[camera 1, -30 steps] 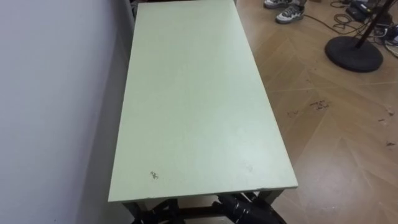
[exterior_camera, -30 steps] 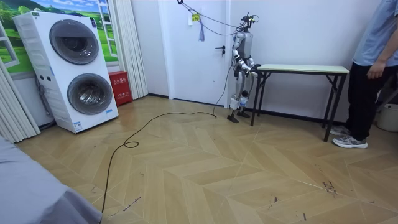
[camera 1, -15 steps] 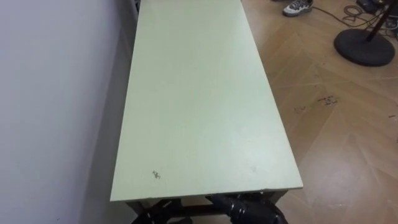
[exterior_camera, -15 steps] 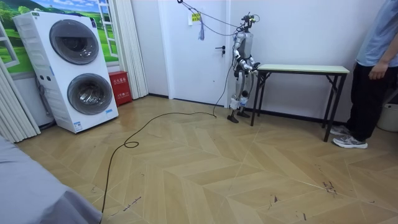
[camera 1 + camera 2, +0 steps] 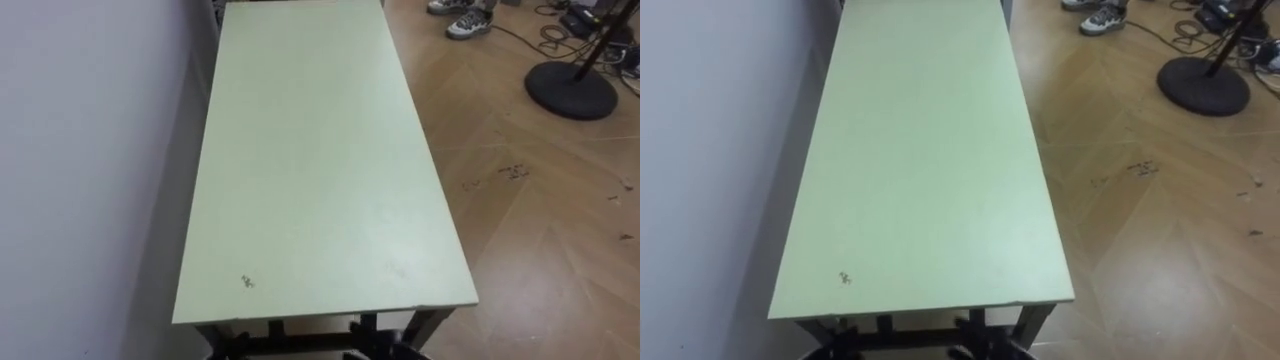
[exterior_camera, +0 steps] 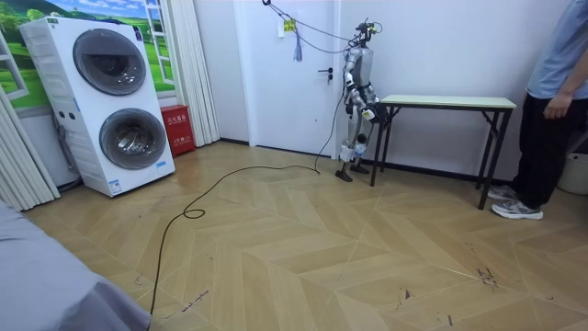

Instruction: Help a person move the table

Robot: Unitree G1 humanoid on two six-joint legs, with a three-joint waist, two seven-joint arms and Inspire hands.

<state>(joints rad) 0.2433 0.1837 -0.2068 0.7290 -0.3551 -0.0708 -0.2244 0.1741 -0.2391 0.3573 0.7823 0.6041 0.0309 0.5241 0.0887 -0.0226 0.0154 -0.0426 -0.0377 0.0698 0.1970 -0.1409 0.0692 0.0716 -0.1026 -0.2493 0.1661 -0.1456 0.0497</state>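
Wood floor [image 6: 303,248], herringbone pattern, runs across the room. White wall [image 5: 90,150] on the robot's left.

Stacked washers [image 6: 106,101] at the room view's left, well apart from the work. Small red box [image 6: 175,129] just beside them, curtain [image 6: 188,64] hanging above it.

Table [image 6: 446,100]: long, pale green top, dark legs, all feet on the floor. One long side lies close along the wall. Top bare except for one small dark mark [image 5: 245,282] near the robot's left corner.

Person [image 6: 551,110] stands at the table's far end, at the room view's right edge, arm hanging by the side, not touching the table.

Robot stands upright at the near short end, facing down the table's length, door [image 6: 285,83] behind it.

Right hand [image 6: 368,112] is near the end of the table, a little below top height. Fingers too small to read; cannot tell whether apart or closed.

Left hand [image 5: 238,352]: only a dark shape under the near edge, among the frame bars. Cannot tell its state either.

Round black stand base [image 5: 570,88] on the floor to the right of the far end, cords near it. Person's shoes [image 5: 462,22] just beyond the far right corner. Dark scuffs [image 5: 515,172] on the floor beside the table.
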